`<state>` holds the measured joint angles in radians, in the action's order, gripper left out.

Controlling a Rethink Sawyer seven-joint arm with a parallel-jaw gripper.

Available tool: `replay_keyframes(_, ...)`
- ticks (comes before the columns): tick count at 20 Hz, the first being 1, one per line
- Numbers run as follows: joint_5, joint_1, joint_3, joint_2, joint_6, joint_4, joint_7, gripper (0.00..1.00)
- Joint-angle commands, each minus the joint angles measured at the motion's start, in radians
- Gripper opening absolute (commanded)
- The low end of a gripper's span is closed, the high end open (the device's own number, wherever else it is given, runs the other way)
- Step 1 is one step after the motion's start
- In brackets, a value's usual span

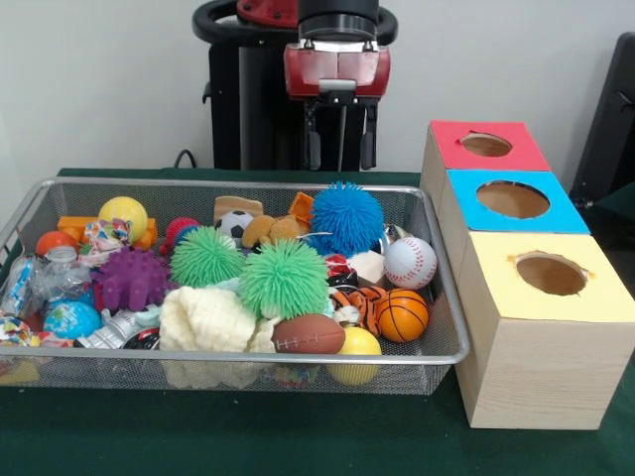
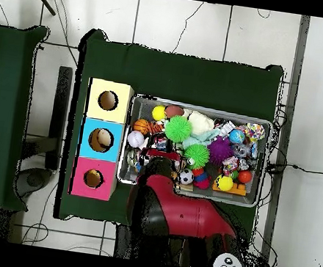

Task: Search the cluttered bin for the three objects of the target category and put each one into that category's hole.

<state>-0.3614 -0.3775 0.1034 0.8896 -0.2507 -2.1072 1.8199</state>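
Clutter fills the bin [image 1: 433, 288], a wire-mesh basket on the green table [image 1: 298, 436], taking up the left and middle of the front view. At its left end lie an orange ball [image 1: 55, 241], a yellow ball [image 1: 123, 213], a globe ball [image 1: 71, 319] and a purple spiky ball [image 1: 132, 280]. Further right sit two green pom balls [image 1: 206, 257] [image 1: 284, 279], with a cream cloth [image 1: 206, 319] and a small football [image 1: 309, 334] toward the near rim. Behind them are a soccer ball [image 1: 234, 224] and the tan plush [image 1: 270, 230], lying against the far side of the bin just beside a blue pom ball [image 1: 346, 218]. The striped plush [image 1: 355, 299], orange with black bands, is half buried between the green pom and a basketball [image 1: 401, 314]. A baseball [image 1: 410, 262] rests near the right wall. A third plush cannot be picked out.

Above the bin's far rim hangs the gripper [image 1: 340, 149], its dark fingers [image 1: 314, 147] spread apart and empty, clear of everything below. In the overhead view the gripper shows past the arm's end.

Right of the bin stand three wooden boxes in a row, the red hole [image 1: 486, 145] farthest back, then the blue hole [image 1: 512, 199], then the yellow hole [image 1: 551, 273] nearest the camera. Seen from overhead, something pale shows inside the blue one.
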Motion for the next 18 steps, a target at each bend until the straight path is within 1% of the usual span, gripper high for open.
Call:
replay_keyframes(1, 0.050, 0.000, -0.030, -0.008, 0.104, 0.011, 0.144, 1.00)
replay_keyframes(2, 0.055, 0.000, -0.036, -0.018, 0.127, 0.019, 0.136, 1.00)
replay_keyframes(4, 0.060, -0.008, -0.049, -0.029, 0.142, 0.025, 0.129, 1.00)
replay_keyframes(6, 0.045, -0.035, -0.031, -0.054, 0.138, 0.043, 0.117, 1.00)
replay_keyframes(8, 0.035, -0.045, -0.033, -0.065, 0.136, 0.062, 0.106, 1.00)
replay_keyframes(12, 0.043, -0.011, -0.093, -0.095, 0.103, 0.114, 0.092, 1.00)
replay_keyframes(16, 0.030, -0.016, -0.094, -0.114, 0.112, 0.133, 0.084, 1.00)
replay_keyframes(18, 0.023, -0.015, -0.102, -0.150, 0.093, 0.144, 0.085, 1.00)
